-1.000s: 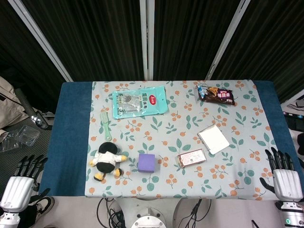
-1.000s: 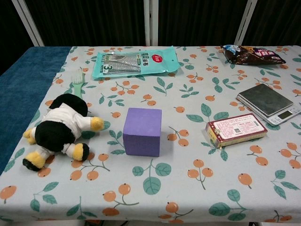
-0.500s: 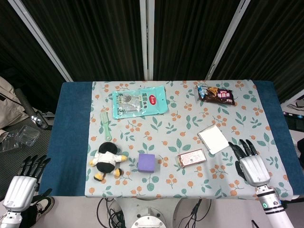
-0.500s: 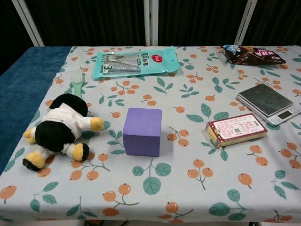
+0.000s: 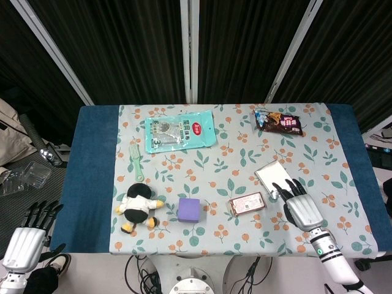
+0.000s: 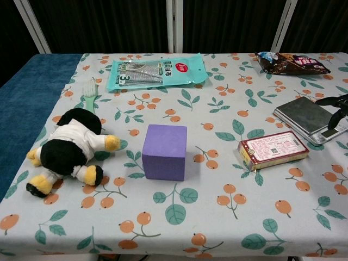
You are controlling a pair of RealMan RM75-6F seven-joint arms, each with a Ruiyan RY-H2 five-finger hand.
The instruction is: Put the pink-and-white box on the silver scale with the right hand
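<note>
The pink-and-white box [image 5: 247, 203] [image 6: 273, 149] lies flat on the floral cloth, just in front of the silver scale [image 5: 275, 179] [image 6: 308, 117]. My right hand [image 5: 299, 207] hovers open to the right of the box, fingers spread and reaching over the scale's near corner. Only its dark fingertips [image 6: 334, 109] show at the right edge of the chest view. My left hand [image 5: 24, 236] hangs open off the table's front left corner, holding nothing.
A purple cube [image 5: 190, 210] and a black-and-white plush [image 5: 138, 208] sit left of the box. Further back lie a green fork [image 5: 136, 159], a teal packet [image 5: 180, 131] and a dark snack bag [image 5: 278, 122].
My right hand has moved left from the table's right edge to just beside the box and scale. The left hand has barely shifted. No object has moved.
</note>
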